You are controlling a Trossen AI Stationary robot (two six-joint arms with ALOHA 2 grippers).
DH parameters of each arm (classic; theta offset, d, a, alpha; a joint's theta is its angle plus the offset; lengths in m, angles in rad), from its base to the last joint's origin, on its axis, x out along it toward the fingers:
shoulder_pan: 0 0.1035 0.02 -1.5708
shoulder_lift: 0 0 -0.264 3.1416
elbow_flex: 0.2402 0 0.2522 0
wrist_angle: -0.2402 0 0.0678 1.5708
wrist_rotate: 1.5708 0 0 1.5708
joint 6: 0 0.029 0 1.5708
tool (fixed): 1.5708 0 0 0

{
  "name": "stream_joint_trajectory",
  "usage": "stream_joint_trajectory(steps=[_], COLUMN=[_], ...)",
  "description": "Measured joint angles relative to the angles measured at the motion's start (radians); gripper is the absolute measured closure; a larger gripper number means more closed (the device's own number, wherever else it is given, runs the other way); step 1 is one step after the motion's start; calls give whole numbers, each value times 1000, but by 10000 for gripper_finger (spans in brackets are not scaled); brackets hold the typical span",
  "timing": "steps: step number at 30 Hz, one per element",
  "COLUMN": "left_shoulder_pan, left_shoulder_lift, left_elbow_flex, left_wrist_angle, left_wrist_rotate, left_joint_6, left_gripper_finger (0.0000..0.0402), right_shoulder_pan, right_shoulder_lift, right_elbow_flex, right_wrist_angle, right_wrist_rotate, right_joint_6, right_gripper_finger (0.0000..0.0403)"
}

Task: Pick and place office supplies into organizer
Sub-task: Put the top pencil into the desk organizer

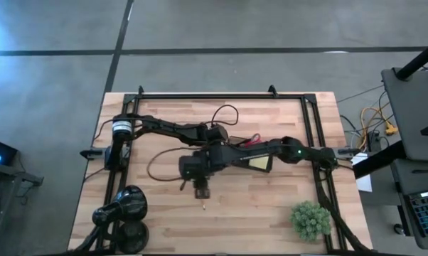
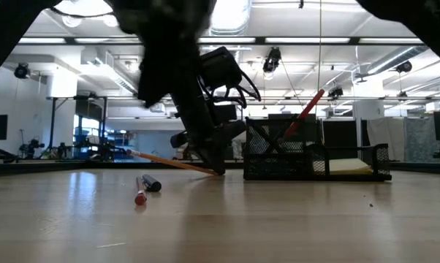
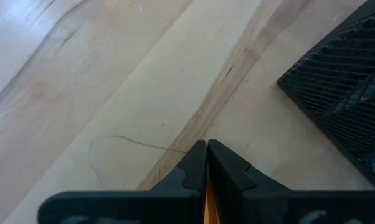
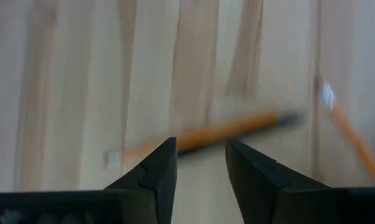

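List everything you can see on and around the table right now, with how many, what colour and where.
Organizer: one, black mesh, table middle, red-handled scissors leaning out of it.
Note pad: one, yellowish, inside the organizer.
Pencils: two seen, orange, lying on the wood.
Pen: one, black, beside a pencil.
Plant ball: one, green, front right corner.
Lamp: one, black, front left corner.
Left gripper: jaws shut on something orange, beside the organizer.
Right gripper: jaws open above a pencil.

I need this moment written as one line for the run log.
left gripper: shut on orange pencil | right gripper: fingers open above another orange pencil | organizer: holds red-handled scissors, yellow note pad
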Motion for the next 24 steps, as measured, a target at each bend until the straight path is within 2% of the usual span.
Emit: stream_joint_trajectory(steps=[3, 6, 9, 12, 15, 17, 19, 21, 24], left_shoulder_pan=[-1, -12, -14, -18, -23, -35, -45, -44, -56], left_shoulder_lift=[0, 0, 0, 0, 0, 0, 1, 0, 0], left_elbow_flex=[0, -1, -1, -2, -4, -6, -7, -9, -13], left_wrist_angle=[0, 2, 6, 5, 9, 11, 19, 17, 29], left_wrist_rotate=[0, -11, -7, -10, 14, -12, -30, -2, -19], left_joint_6=[0, -1, 1, 0, -1, -2, -7, -34, -36], left_gripper_finger=[402, 402, 402, 402, 402, 402, 401, 402, 402], right_shoulder_pan=[20, 25, 2, -20, -66, -93, -133, -155, -181], right_shoulder_lift=[-39, -80, -96, -105, -135, -156, -176, -180, -153], right_elbow_flex=[0, 2, 3, 0, -1, -1, 4, 2, 0], right_wrist_angle=[-134, -200, -301, -397, -393, -352, -285, -250, -182], right_wrist_rotate=[68, 154, 161, 186, 141, 189, 166, 101, -3], right_joint_6=[-40, -170, -335, -433, -454, -464, -465, -462, -447], right_gripper_finger=[273, 276, 281, 285, 289, 292, 294, 295, 294])
